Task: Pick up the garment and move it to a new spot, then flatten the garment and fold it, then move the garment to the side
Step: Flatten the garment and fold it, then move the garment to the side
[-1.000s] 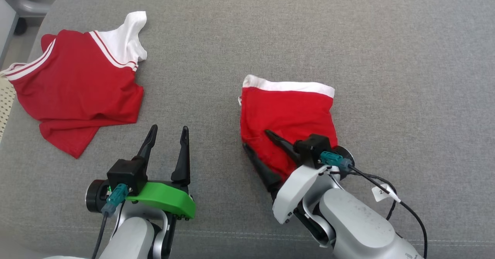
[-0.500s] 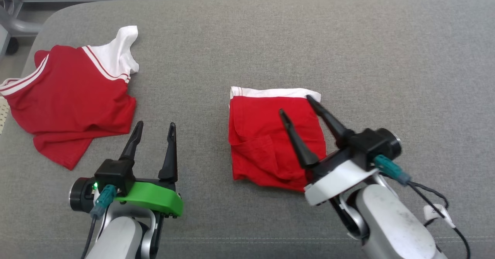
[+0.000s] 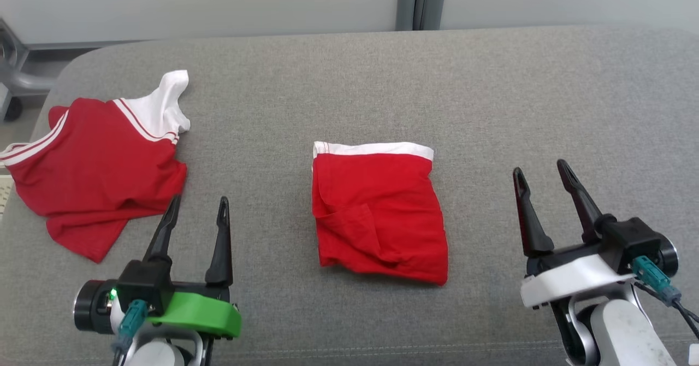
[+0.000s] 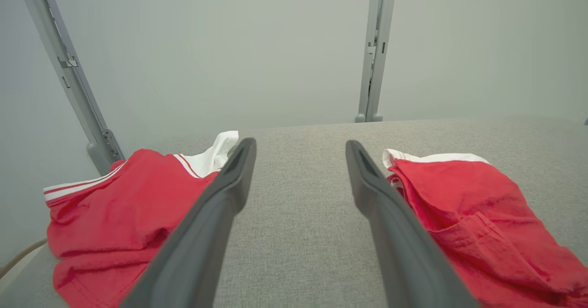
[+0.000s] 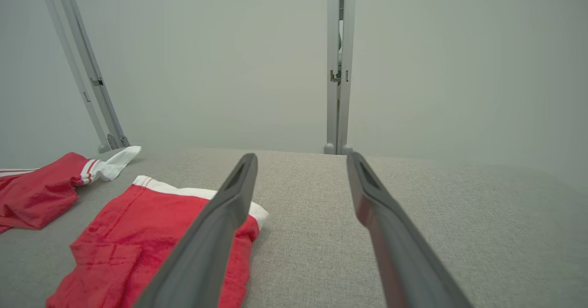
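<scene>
Head view: folded red shorts (image 3: pixel 377 213) lie between my left gripper (image 3: pixel 199 200) and right gripper (image 3: pixel 539 168) (both wide open); a red shirt (image 3: pixel 93 164) sits just beside the left one.

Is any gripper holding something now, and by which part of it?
Nothing is held. The left gripper and the right gripper are both open, apart from the folded garment lying between them on the cushion.

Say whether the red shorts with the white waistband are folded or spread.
Folded: the red shorts lie as one compact square on the grey cushion, with an overlapping layer showing at the left and no separate legs.
</scene>
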